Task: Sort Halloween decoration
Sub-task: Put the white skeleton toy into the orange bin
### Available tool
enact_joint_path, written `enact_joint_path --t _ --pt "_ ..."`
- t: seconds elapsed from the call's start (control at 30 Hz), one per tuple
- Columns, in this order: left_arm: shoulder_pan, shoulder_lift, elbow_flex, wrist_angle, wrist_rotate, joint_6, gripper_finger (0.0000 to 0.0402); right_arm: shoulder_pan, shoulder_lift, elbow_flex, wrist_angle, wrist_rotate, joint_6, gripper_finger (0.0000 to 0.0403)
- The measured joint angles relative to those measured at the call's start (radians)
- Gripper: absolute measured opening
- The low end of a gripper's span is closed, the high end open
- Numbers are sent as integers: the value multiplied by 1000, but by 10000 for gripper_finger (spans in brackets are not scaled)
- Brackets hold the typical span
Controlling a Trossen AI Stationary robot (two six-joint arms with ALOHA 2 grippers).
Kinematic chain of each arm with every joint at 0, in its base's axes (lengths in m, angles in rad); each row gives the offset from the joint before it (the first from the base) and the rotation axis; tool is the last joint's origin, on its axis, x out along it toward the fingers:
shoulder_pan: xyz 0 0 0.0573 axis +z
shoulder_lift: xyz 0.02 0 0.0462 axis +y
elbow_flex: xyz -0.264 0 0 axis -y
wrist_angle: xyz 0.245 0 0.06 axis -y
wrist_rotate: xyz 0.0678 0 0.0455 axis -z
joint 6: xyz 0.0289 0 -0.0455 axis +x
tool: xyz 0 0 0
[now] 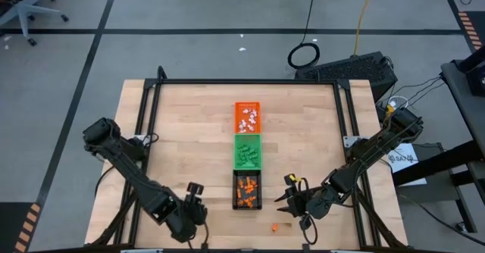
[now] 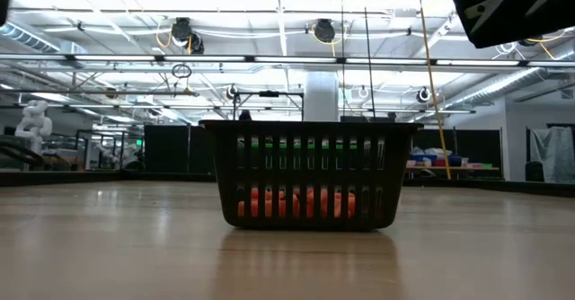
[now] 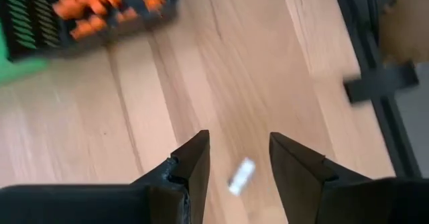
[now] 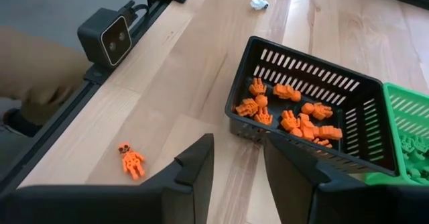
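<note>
Three small trays stand in a column at the table's middle: an orange tray (image 1: 247, 117) holding white trinkets, a green tray (image 1: 248, 151) holding green ones, and a black tray (image 1: 247, 190) holding orange ones (image 4: 288, 113). My left gripper (image 1: 195, 200) hovers open left of the black tray. A white trinket (image 3: 241, 176) lies on the wood and shows between its fingers (image 3: 238, 140). My right gripper (image 1: 286, 201) is open right of the black tray, with nothing between its fingers (image 4: 238, 143). An orange skeleton trinket (image 4: 132, 160) lies loose on the table near the front edge.
A small camera (image 4: 110, 33) sits on the black frame rail at the table's near edge. The white trinket (image 4: 259, 3) lies on bare wood beyond the black tray's left side. The loose orange trinket (image 1: 275, 226) lies just in front of my right gripper.
</note>
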Motion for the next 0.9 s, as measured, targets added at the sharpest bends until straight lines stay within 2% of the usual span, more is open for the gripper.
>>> enact_joint_path --t 0.3,0.53,0.9 --pt "-41 0 -113 -1 51 5 150 0 0 0 5 -3 1 118" --pt "-30 0 -215 150 68 38 150 0 0 0 9 -3 1 118" --pt "-13 72 -275 204 133 114 150 0 0 0 12 -30 37 118"
